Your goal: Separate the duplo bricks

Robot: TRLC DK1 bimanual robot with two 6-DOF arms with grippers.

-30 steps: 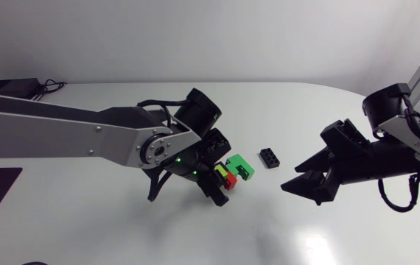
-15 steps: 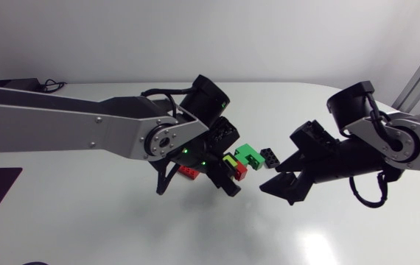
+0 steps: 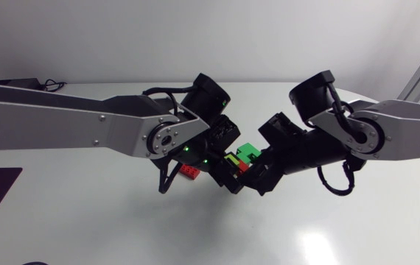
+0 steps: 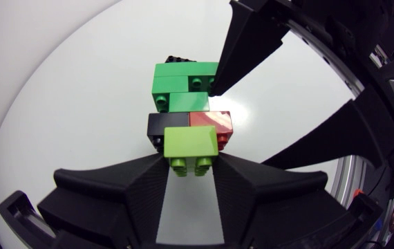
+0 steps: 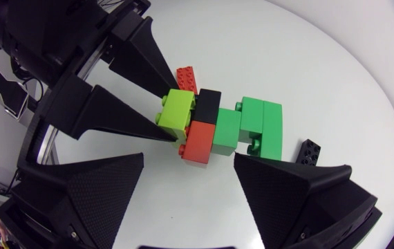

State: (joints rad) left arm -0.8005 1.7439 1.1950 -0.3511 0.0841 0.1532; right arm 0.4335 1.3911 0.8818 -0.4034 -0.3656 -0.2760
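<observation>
White table [image 3: 121,228], plain surface, both arms working over its middle. left arm [image 3: 70,125] comes in from the left edge and reaches to centre. right arm [image 3: 387,136] comes in from the right edge and meets it there, with the two wrists close together in the head view.

left gripper [image 4: 190,173] is clamped on the brick stack [image 3: 241,156]. Both wedge fingers press the lime brick [image 4: 191,143] from two sides, at the end of the stack nearest that wrist.

right gripper [image 5: 189,159] has its jaws spread wide and straddles the stack's other end without clamping it. In the left wrist view one right finger [image 4: 242,41] has its tip against the edge of the green bricks [image 4: 183,79]. The other right finger stands well apart from the stack.

Stack order from the left gripper outward:
- lime brick
- black brick [image 4: 167,124] and red brick [image 4: 211,120] side by side
- green bricks at the far end

The stack is clear of the surface.

loose red brick [image 5: 187,77] lies on the table just beside the left gripper's fingers, apart from the stack. loose black brick [image 5: 310,152] lies on the table beside the green end, near one right finger and not attached to anything.
</observation>
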